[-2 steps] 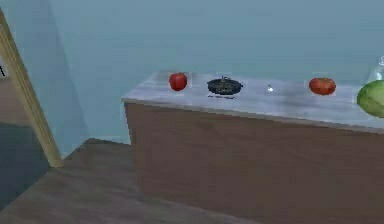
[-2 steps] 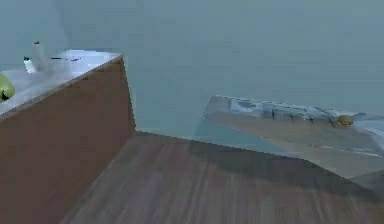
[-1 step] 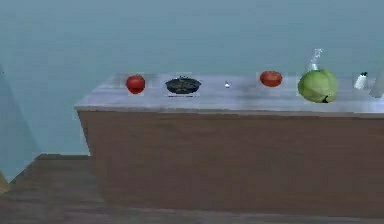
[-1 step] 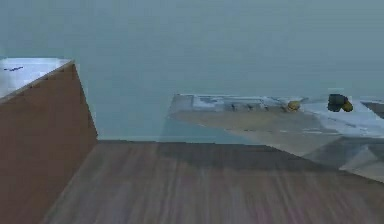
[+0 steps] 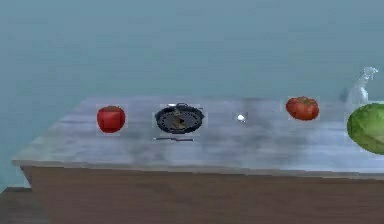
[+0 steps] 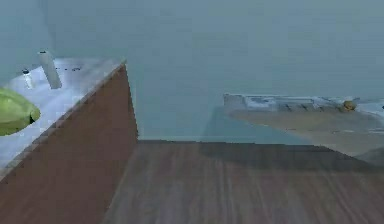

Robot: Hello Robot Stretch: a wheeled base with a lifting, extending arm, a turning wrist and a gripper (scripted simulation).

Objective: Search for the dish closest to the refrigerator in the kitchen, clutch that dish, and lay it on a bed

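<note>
A dark round dish (image 5: pixel 179 120) with a patterned face lies flat on a grey marbled counter (image 5: pixel 120 150), near its middle in the forward view. A red round fruit (image 5: pixel 111 119) sits to its left and a second red one (image 5: pixel 302 108) to its right. A green leafy ball (image 5: pixel 368 127) rests at the forward view's right edge and again at the arm side view's left edge (image 6: pixel 14 110).
The counter (image 6: pixel 90 80) has a brown wooden front and a plain blue-grey wall behind. A pale upright bottle (image 6: pixel 49 70) stands near the green ball. A low grey table (image 6: pixel 300 115) with a small yellow thing (image 6: pixel 348 104) lies across open wooden floor (image 6: pixel 230 185).
</note>
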